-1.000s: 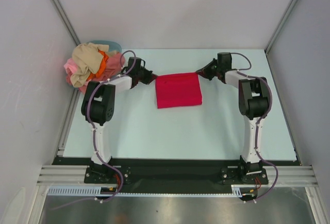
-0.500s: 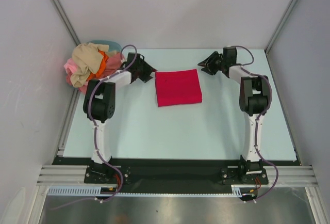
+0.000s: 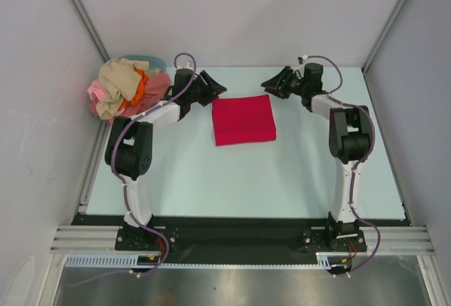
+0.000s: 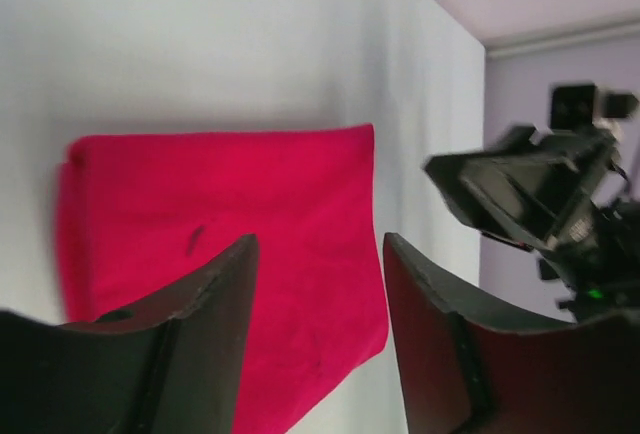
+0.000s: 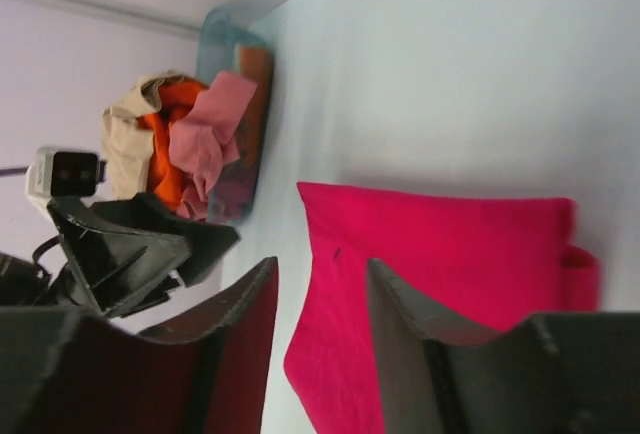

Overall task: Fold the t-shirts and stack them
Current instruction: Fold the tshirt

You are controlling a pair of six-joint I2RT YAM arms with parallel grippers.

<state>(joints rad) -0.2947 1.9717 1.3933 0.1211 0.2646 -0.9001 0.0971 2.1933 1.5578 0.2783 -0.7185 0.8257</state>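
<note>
Pale table [image 3: 232, 179] lay between white walls, with the two arms bolted at its near edge and reaching away toward the back. Past the middle of the table lay the red t-shirt [image 3: 244, 120], folded into a neat, flat rectangle. No claw touched it.

Just beyond its far left corner hovered the left claw [image 3: 215, 85], its fingers spread apart and holding nothing. The right claw [image 3: 270, 84] hovered near the far right corner in the same way, released and empty. In both wrist views the red cloth showed through the gap between the fingers, lying free below.

Farther back, in the far left corner, was the heap of t-shirts [image 3: 123, 89], beige, orange and pink, all crumpled together and resting in a light-blue tub [image 3: 151, 60].

I judged that the fold of the red one was finished and the step in hand was the release. The next move called for the claws to go back to the far edge of the red t-shirt and take hold of it again.
</note>
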